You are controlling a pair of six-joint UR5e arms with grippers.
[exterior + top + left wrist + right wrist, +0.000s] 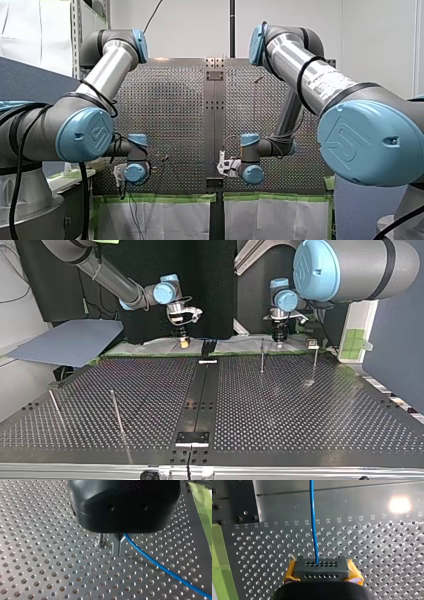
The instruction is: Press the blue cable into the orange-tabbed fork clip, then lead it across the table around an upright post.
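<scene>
While clamping blue cable [160, 566] in both claws | left claw [119, 553]: pinching it low over table [50, 567] | right claw [322, 571]: squeezing it too | clip: not showing, judging seating undone | looping round post [261, 356]: waiting

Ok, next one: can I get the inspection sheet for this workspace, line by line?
Surface: perforated table, with a dark strip down its middle.
Job's things: blue cable runs free over the holes in both wrist views. Black forked piece stands at the far edge in the top view, no orange tab made out. Upright post stands near my left gripper, second post nearer the camera.
Clutter: small white piece by the forked piece.
Grippers: left gripper, metal fingers shut on the cable. Right gripper, yellow pads, apparently shut on it too.
Cables: black arm leads.
Surroundings: green tape along the table edge, grey-blue sheet beside it.
</scene>
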